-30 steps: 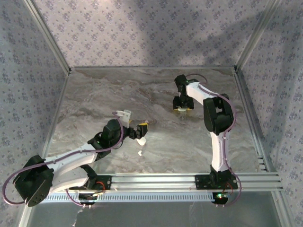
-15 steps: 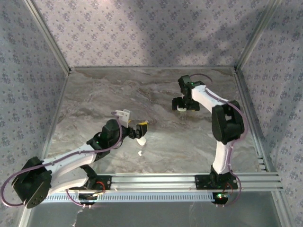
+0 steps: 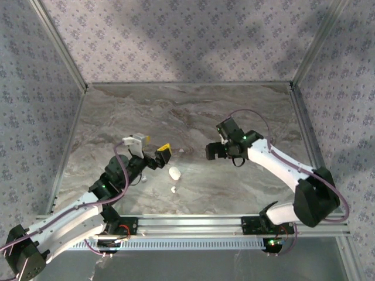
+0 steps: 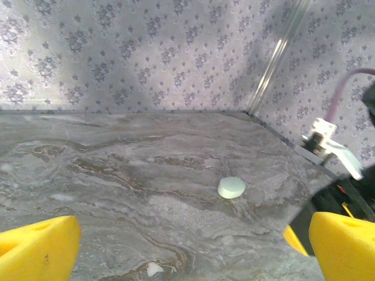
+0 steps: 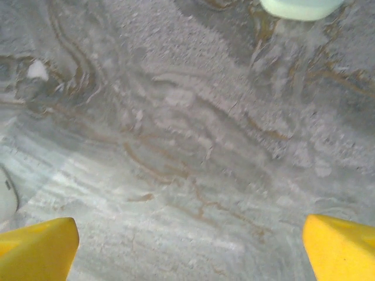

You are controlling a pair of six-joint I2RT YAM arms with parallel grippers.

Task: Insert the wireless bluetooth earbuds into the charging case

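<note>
The earbud [image 3: 173, 189] was a tiny whitish bit, far smaller than the white oval case [image 3: 174, 172]. It lay on the grey marbled table [image 3: 117, 111] near that case, at its 6 o'clock, not touching it. A second earbud [image 4: 153, 269], equally small and whitish, lay on the table at about 1 o'clock of the white oval case; its exact shape was too small to tell. In the right wrist view this second earbud [image 5: 38, 70] was at the upper left, well apart from the pale green oval case [image 5: 302, 7] at the top edge.

The left gripper [image 3: 153, 146] was at about 10 o'clock of the white oval case and was fully released. In its wrist view the yellow fingertips [image 4: 35, 249] stood far apart at the two lower corners, with the second earbud low between them, and they grasped nothing. The pale green oval case [image 4: 231, 187] lay ahead, well apart. The right gripper [image 3: 214, 150] was at about 2 o'clock of the white oval case. It was also spread wide; its yellow fingertips [image 5: 35, 249] were over bare table and held nothing.
</note>
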